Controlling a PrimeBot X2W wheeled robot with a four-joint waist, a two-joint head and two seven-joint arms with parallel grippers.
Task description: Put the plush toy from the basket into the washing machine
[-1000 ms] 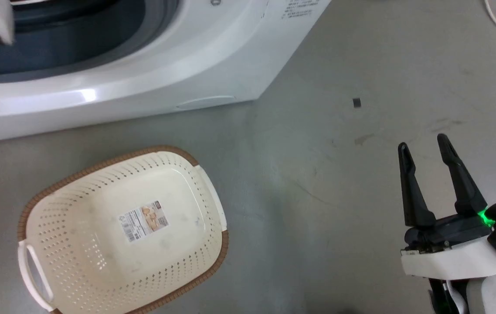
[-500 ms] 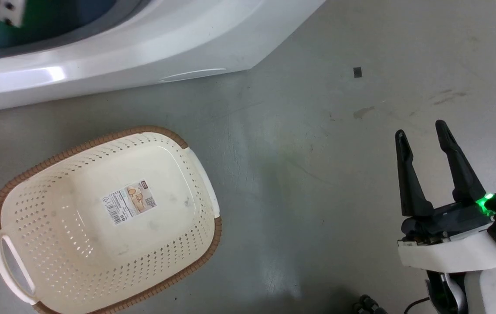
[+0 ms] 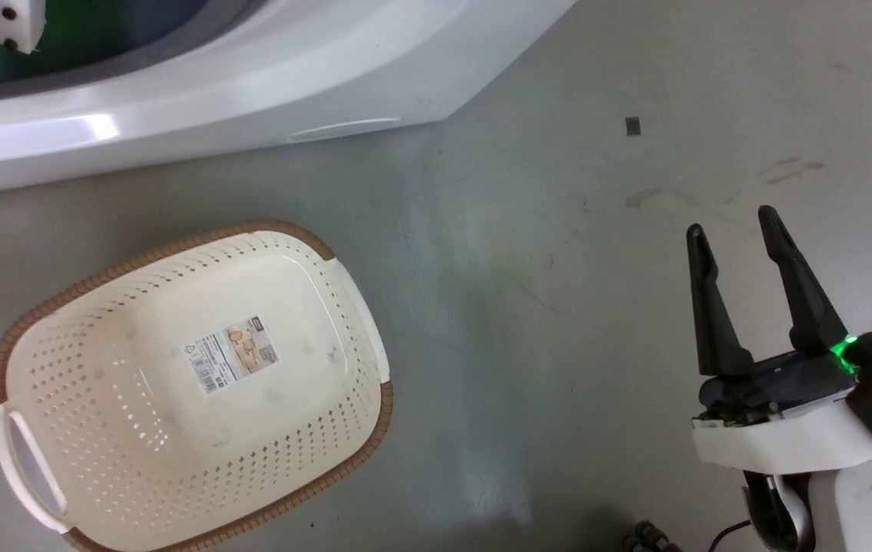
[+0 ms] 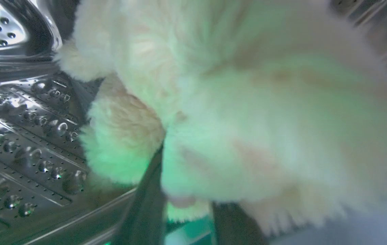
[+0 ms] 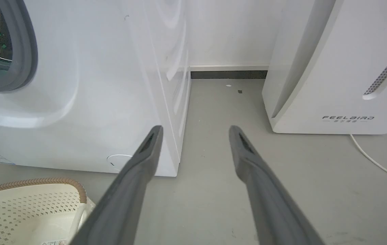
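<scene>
One plush toy (image 4: 234, 112) inside washing machine (image 4: 27, 136); basket (image 3: 83, 368) holds label (image 3: 231, 356) (paper).

Holds the right gripper (image 3: 731, 222) out low, both dark fingers wide apart, nothing between them. Has the left gripper (image 4: 186, 204) right against the plush toy (image 4: 248, 102), fingers half hidden in fur, grip hard to tell.

Fluffy cream plush toy (image 4: 248, 119) at upper left, inside the washing machine (image 3: 252, 77) drum; perforated basket (image 3: 99, 429) upright, lower left
</scene>
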